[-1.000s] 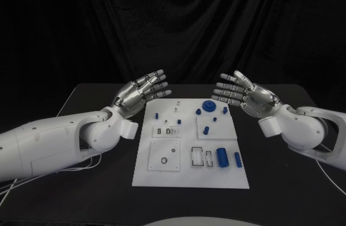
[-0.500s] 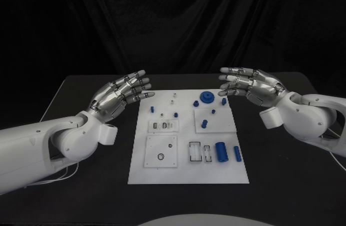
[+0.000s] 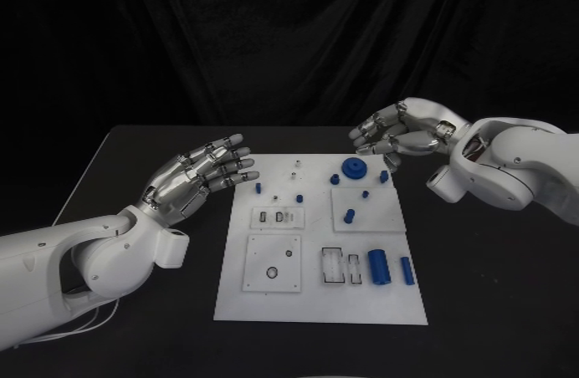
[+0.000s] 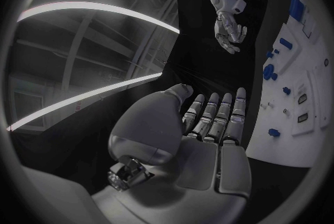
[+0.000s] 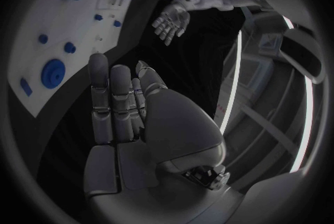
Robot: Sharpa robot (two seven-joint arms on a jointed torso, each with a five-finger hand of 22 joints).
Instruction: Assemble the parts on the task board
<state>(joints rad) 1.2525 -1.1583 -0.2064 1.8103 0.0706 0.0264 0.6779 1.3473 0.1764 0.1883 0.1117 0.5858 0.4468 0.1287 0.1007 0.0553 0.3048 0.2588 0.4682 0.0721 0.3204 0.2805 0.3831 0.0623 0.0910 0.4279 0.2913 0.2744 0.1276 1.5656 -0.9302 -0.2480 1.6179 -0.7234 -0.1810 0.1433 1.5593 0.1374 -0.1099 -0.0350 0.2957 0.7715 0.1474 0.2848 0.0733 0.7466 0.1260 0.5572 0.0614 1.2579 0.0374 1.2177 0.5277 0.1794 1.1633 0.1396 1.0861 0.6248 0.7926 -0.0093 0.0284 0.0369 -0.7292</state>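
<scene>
The task board [image 3: 319, 303] lay flat at the centre of the black surface [image 3: 483, 269], its blue parts [image 3: 379, 267] resting on it. The left hand [image 3: 199, 174] hovered beside the board's far left corner, fingers spread, holding nothing. The right hand [image 3: 404, 133] hung above the far right corner, fingers loosely curved, likewise empty.

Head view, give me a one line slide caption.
Both empty hands, left hand and right hand, hover beside the task board holding blue parts.
</scene>
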